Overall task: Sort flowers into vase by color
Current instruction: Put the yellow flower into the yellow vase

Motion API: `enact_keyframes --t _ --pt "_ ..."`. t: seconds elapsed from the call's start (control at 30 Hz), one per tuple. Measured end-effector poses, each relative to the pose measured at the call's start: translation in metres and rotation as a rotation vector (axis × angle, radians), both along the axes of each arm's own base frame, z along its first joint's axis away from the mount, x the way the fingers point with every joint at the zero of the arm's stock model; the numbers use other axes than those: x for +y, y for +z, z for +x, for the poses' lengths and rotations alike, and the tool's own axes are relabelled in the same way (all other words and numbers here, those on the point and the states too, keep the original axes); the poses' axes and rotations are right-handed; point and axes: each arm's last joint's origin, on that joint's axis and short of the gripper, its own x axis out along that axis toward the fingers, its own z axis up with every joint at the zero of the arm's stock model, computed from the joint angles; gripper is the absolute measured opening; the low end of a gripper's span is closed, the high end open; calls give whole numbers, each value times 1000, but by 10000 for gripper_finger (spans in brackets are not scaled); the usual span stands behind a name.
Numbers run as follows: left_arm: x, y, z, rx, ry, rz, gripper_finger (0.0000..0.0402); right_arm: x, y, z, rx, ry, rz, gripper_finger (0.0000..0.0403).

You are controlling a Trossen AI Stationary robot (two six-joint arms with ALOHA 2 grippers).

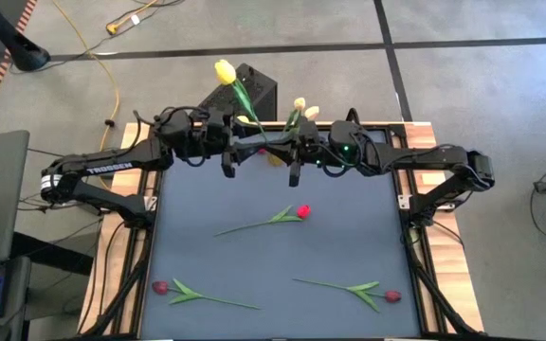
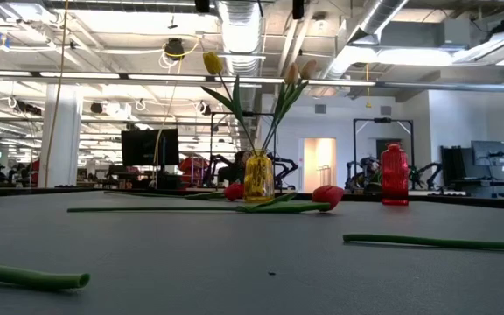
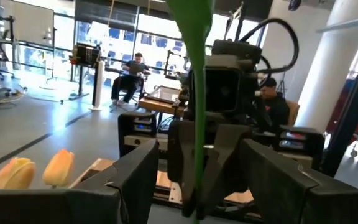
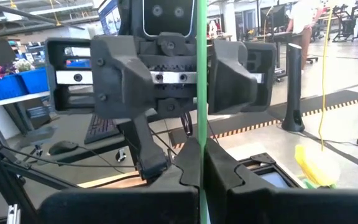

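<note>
A yellow tulip (image 1: 225, 71) stands tilted over the table's far edge. In the low view its stem (image 2: 237, 114) runs down into a yellow glass vase (image 2: 258, 177), beside two cream tulips (image 2: 297, 73). My right gripper (image 4: 202, 163) comes in from the right and is shut on a green stem. My left gripper (image 3: 199, 186) faces it from the left. It is open, with one finger on each side of the same stem (image 3: 197, 106) and touching nothing. Four red tulips lie flat on the mat (image 1: 302, 210) (image 1: 160, 286) (image 1: 391, 296). My right gripper pinches the green stem (image 4: 202, 124) between its two fingers. It comes at the stem level from the table's right, with the fingers lying across it. The stem stands upright in the hold and runs on above and below the fingers.
A red vase (image 2: 394, 175) stands at the far right. A black box (image 1: 257, 87) sits on the floor beyond the far edge. The tulips lying on the mat have long stems across its middle (image 1: 254, 225) and its near part (image 1: 216, 299) (image 1: 335, 284). Both arms crowd the far edge.
</note>
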Motion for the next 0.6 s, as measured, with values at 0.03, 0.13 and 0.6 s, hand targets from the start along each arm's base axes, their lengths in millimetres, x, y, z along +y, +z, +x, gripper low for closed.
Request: enact_keyframes --t 0.03,0.13,0.6 --pt "0 0 0 0 1 -1 217 0 0 0 0 0 0 26" --pt "0 1 0 -8 2 0 210 0 0 0 0 -1 0 26" --pt "1 2 0 -23 39 5 28 0 0 0 1 0 -1 26"
